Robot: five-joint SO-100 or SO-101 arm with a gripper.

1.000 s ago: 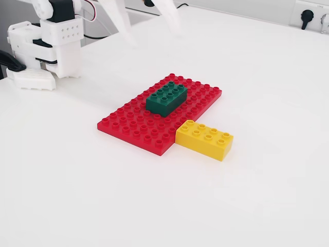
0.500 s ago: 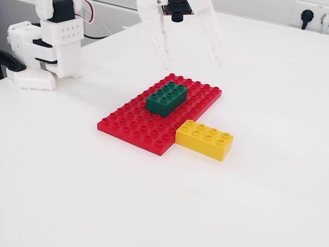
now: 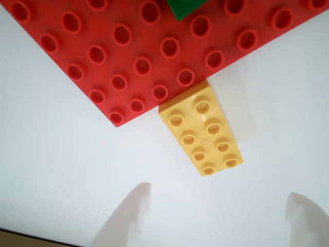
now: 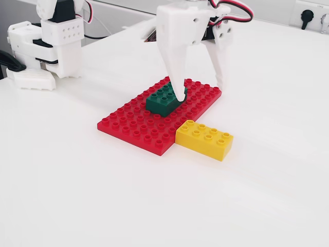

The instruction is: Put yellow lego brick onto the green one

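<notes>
Yellow lego brick [image 4: 204, 139] lies on the table, touching the red baseplate [image 4: 134, 128] edge (green brick [image 4: 165, 98] sits on that plate). Gripper [image 4: 200, 87], spread wide and empty, should straddle its long sides squarely.

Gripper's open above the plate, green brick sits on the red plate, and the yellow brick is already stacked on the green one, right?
Not quite. The yellow brick is not on the green brick; the fixed view shows it lying on the white table against the red plate's edge. The rest holds: the gripper is open above the plate, and the green brick sits on it.
</notes>
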